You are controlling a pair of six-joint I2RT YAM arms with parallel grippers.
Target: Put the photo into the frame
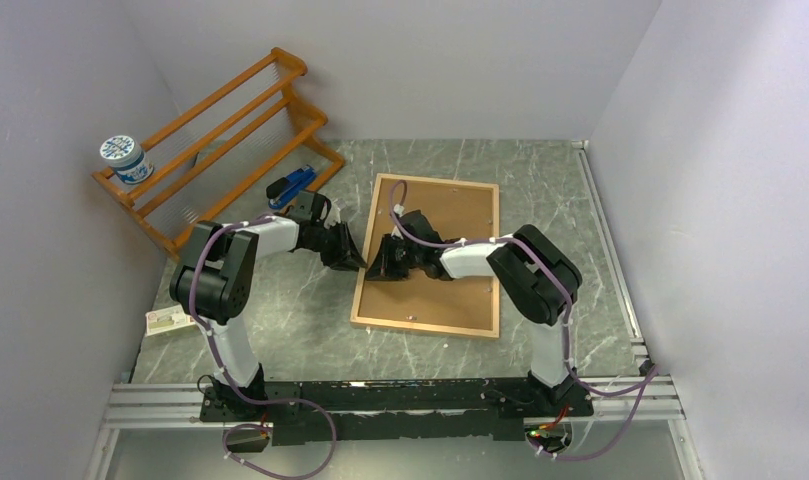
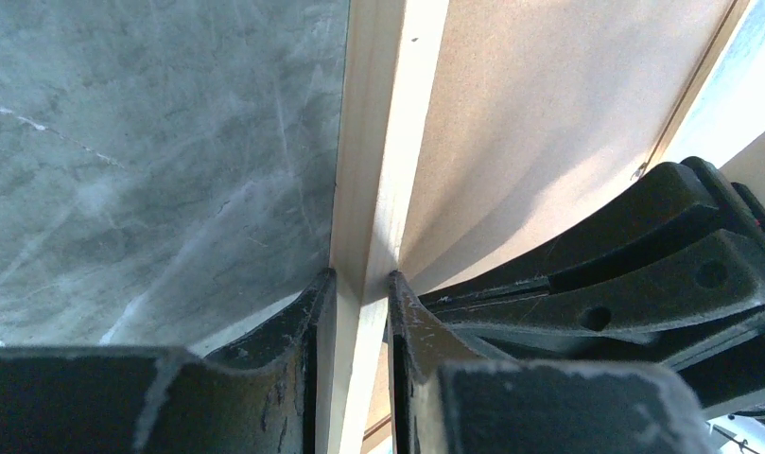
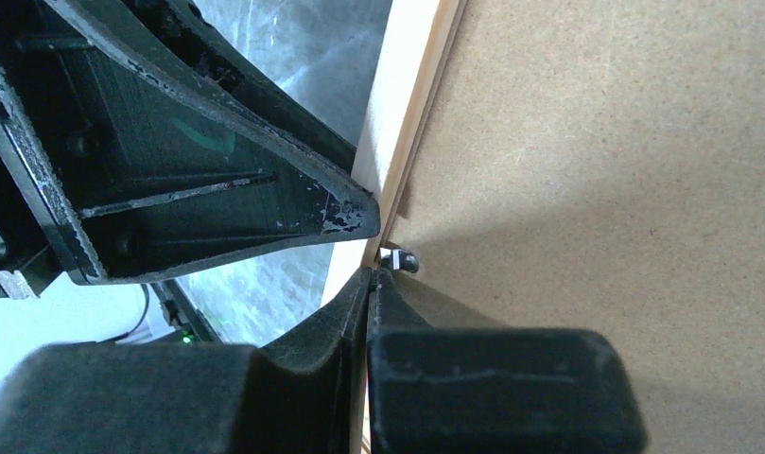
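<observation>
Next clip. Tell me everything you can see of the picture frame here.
The frame is a large rectangle with a thin light-wood border. It lies flat and back-up on the marbled table, right of centre. A brown backing board fills its opening. The left gripper is closed across its left rail, one finger on each side. The right gripper, shut, has its tips at a small clip on that rail's inner edge.

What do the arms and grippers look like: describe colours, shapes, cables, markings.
The left arm and right arm have white links and bulky black joints, with purple cables tied along them. The left gripper and right gripper are black, with tapered, scuffed fingers; one left finger bears a green mark.
</observation>
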